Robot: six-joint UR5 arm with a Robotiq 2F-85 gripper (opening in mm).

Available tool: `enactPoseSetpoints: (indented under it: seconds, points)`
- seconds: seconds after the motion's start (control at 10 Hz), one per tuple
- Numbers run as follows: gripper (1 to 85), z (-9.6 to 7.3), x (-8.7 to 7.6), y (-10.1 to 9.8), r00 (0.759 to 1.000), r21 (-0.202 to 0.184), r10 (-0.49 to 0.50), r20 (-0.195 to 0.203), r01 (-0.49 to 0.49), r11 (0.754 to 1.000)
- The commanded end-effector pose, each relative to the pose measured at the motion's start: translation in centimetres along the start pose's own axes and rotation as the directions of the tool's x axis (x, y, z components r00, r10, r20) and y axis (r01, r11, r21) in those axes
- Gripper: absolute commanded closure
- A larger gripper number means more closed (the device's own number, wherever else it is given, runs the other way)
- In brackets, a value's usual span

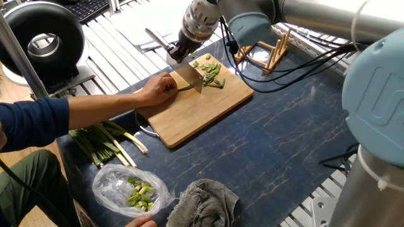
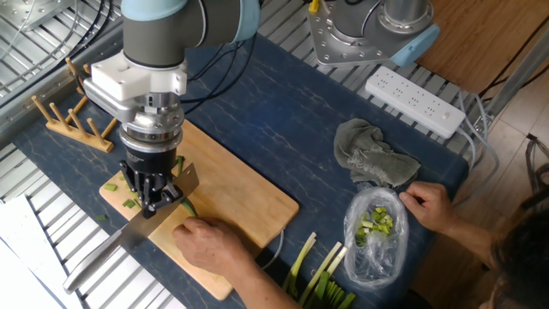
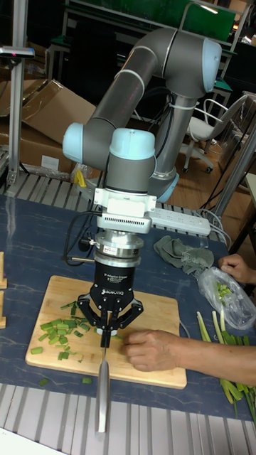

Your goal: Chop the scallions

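Fingers of the gripper (image 3: 107,328) pinch a knife (image 3: 102,384) over the cutting board (image 2: 249,199). Scallions (image 1: 184,88) lie under the blade, pinned by a hand (image 3: 151,350) just beside; cut bits (image 3: 60,333) sit on the gripper's other side.

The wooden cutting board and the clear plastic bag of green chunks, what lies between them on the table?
A bundle of thick green stalks with white bases lies between the wooden cutting board and the clear plastic bag, in one fixed view.
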State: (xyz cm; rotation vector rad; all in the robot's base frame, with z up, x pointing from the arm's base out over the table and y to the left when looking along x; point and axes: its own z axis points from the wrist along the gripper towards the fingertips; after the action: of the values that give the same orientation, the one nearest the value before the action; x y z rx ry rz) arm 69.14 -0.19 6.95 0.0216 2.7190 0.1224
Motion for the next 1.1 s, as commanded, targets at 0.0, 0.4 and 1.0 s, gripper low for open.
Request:
enactPoseSetpoints:
  seconds: [0.0, 0.4, 1.0]
  points:
    - [84.3, -0.4, 0.4, -0.3, 1.0, -0.011, 0.005, 0.0, -0.005, 1.0]
    - [84.3, -0.4, 1.1, 0.1, 1.0, -0.011, 0.015, -0.008, -0.015, 1.0]
    - [84.3, -1.0, 2.5, -0.2, 0.999, -0.014, 0.014, -0.037, -0.015, 1.0]
